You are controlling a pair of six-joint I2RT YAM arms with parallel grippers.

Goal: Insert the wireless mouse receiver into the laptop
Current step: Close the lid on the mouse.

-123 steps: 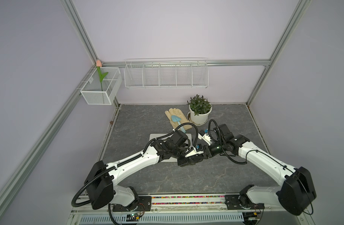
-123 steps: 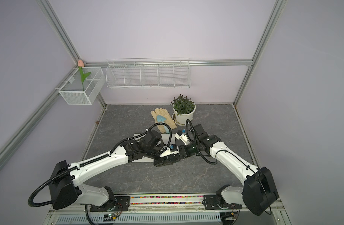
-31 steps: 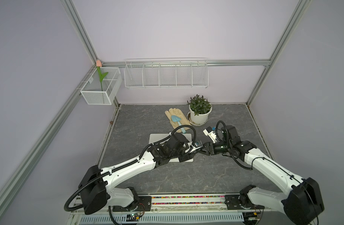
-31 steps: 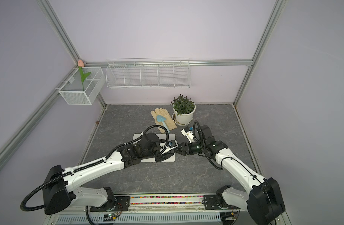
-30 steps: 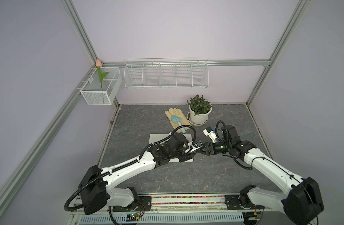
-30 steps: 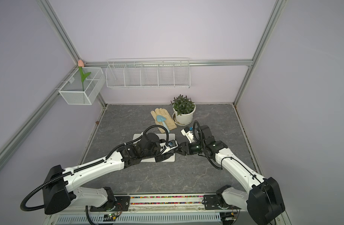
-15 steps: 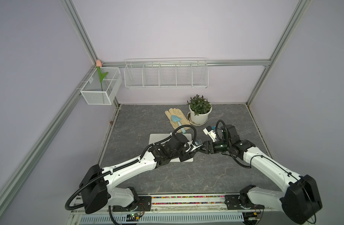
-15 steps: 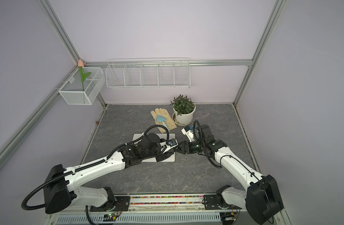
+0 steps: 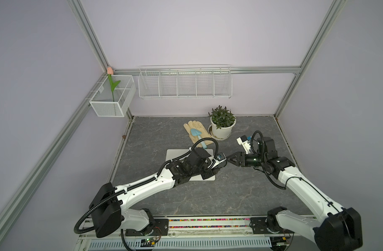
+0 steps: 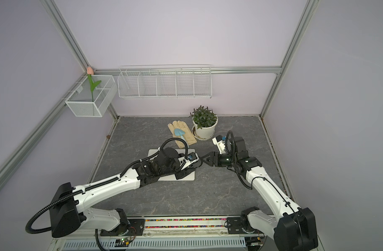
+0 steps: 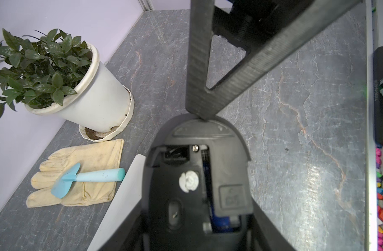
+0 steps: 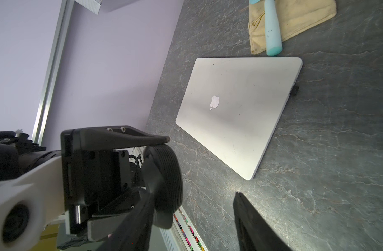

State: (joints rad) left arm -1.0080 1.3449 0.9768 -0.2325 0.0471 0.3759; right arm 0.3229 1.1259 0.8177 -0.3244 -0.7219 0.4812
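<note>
Laptop [image 12: 234, 121]: shut, flat on the grey tabletop [image 9: 229, 195], directly under the left pincer [image 12: 159, 173] and just ahead of the right pincer [image 9: 229, 160]; unmoved across all views. Left pincer: clamped on the mouse [image 11: 197, 178], holding it raised at the laptop's edge nearest the right pincer; grip the same as a second ago. Right pincer: fingers spread, nothing seen between them, one fingertip [image 11: 201, 106] at the mouse's front rim, touching or just short of it. Just changed: both pincers shifted a shade away from the front rail [image 9: 208, 220], tips kept close together; judged a fine lining-up on the mouse rather than any work at the laptop. Against the oldest view: meeting point then off the laptop's rail-side corner, right pincer reaching farther across and angled down; now drawn back beside the laptop's edge and roughly level. Mouse: cover off, insides turned toward the left wrist view, small recess [image 11: 177, 153] beside a screw [image 11: 194, 147] dark and seemingly empty. Smallest: black stub [image 12: 294, 90] jutting from the laptop's edge, well clear of both pincers; judged the receiver, already seated, hence insertion likely done, only the open mouse left to deal with.
</note>
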